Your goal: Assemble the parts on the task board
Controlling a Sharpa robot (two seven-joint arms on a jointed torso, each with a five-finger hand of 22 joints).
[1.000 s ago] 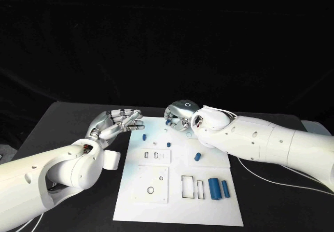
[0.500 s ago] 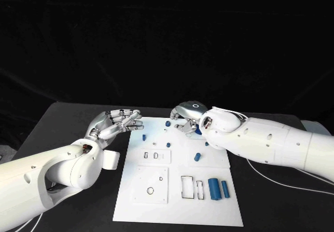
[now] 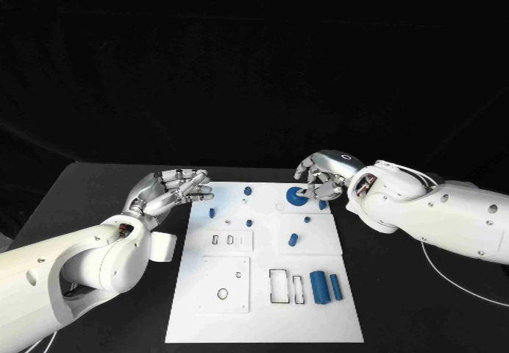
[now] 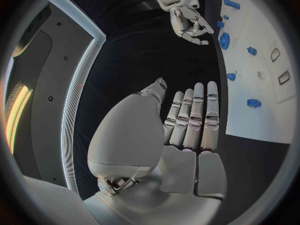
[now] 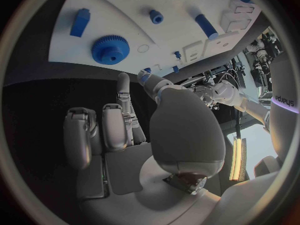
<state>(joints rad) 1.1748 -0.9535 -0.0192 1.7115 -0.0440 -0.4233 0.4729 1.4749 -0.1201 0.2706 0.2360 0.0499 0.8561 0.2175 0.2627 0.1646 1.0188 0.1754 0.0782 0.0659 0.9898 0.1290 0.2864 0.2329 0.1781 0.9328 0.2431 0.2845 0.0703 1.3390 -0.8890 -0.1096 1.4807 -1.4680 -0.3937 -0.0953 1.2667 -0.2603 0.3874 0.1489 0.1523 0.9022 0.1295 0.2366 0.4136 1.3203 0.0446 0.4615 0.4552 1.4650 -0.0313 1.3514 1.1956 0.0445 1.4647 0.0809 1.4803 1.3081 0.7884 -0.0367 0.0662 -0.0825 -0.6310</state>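
The white task board (image 3: 265,323) lies in the middle of the table. A blue gear (image 3: 298,195) lies flat near its far right corner, also seen as the gear (image 5: 110,49) and the gear (image 4: 223,39). My right hand (image 3: 321,175) hovers just right of and above the gear with its fingers curved and apart, holding nothing. My left hand (image 3: 170,190) hangs at the board's far left edge, fingers straight and spread, empty. Small blue pegs (image 3: 246,190) stand along the far part, a blue oblong piece (image 3: 293,238) lies mid-board, and two blue cylinders (image 3: 326,286) lie near right.
Inset plates with slots (image 3: 225,240) and a hole (image 3: 222,293) sit on the board's left half, and rectangular cut-outs (image 3: 278,285) lie beside the cylinders. Black table (image 3: 95,191) surrounds the board. A white cable (image 3: 446,276) trails at the right.
My right hand has moved right, from over the board's far middle to its far right corner, and the blue gear now lies uncovered on the board. The left hand has hardly moved.
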